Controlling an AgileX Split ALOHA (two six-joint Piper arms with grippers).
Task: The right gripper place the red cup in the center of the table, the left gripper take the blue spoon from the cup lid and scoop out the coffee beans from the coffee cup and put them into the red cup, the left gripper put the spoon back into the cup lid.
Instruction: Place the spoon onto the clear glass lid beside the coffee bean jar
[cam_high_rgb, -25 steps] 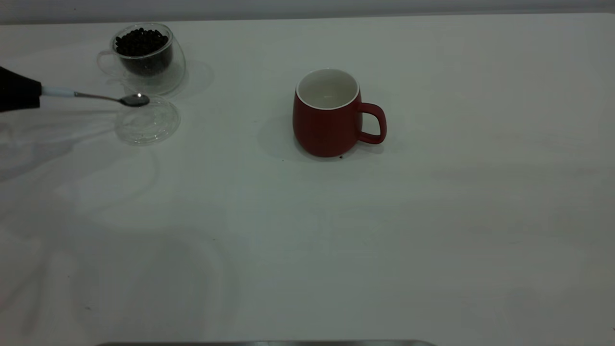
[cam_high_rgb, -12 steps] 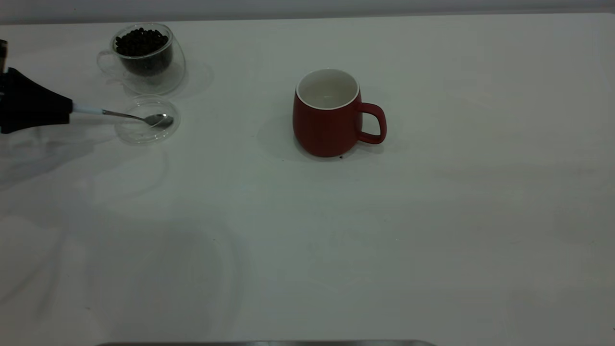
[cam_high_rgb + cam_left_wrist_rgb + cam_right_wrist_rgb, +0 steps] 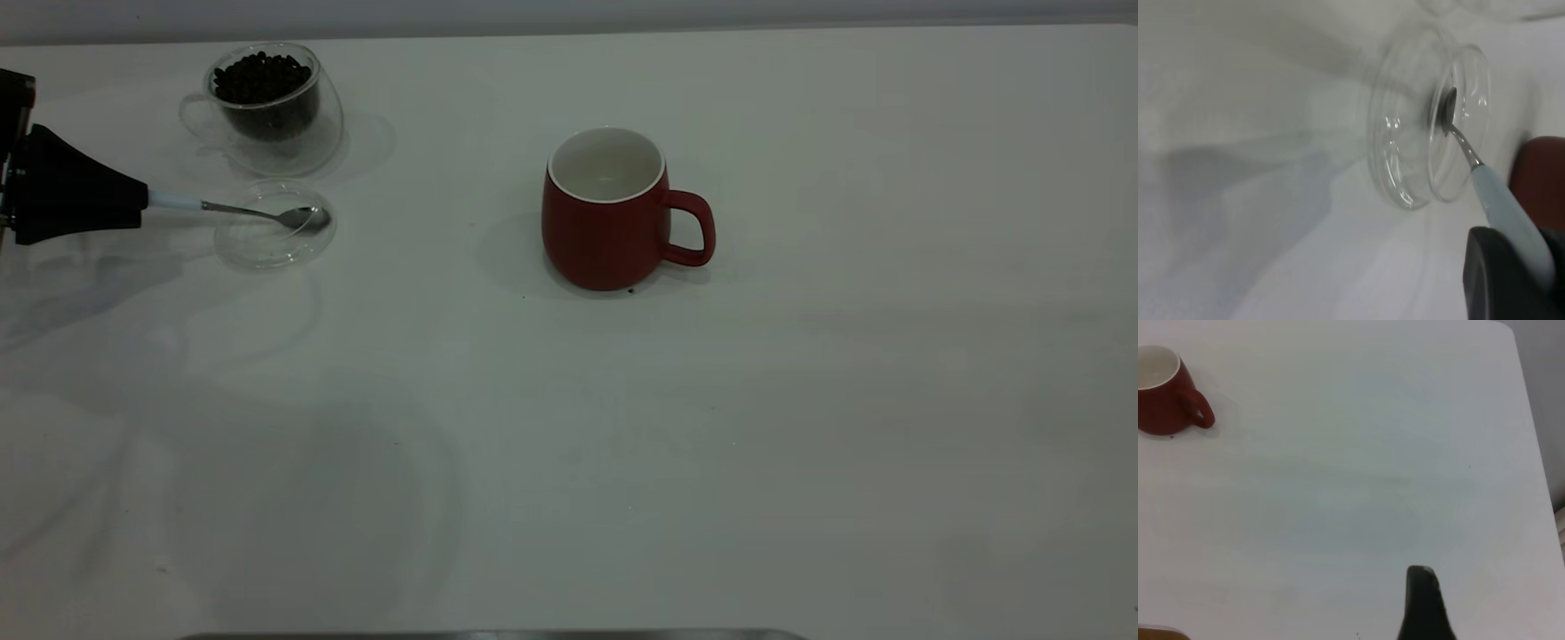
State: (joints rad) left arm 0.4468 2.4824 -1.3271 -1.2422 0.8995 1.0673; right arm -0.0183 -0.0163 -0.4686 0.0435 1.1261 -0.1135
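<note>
While the left gripper [image 3: 133, 206] sits at the far left edge of the exterior view, pinching the pale end of the blue spoon [image 3: 238, 212], the whole move hangs on 1 line: the spoon's long axis runs almost level from the claw toward the right of the frame, and its bowl lies over the right part of the cup lid [image 3: 267, 249]. Whether metal is touching plastic I cannot tell; the left wrist view puts the bowl right against the lid's inner ring. My call: we are in the closing step, returning the spoon, and what remains is to settle it and let go. Just above the lid in the frame stands the coffee cup [image 3: 276, 133] with its coffee beans [image 3: 262, 76], near but apart. The red cup [image 3: 605, 213] stands upright mid-frame, handle pointing right, well apart from the spoon; its white inside shows no beans I can make out. Off in its own wrist view, the right gripper [image 3: 1423, 603] shows only 1 dark finger above bare table [image 3: 800, 427], so its spread cannot be told. Nothing blocks the release, though a light lid could skid.
</note>
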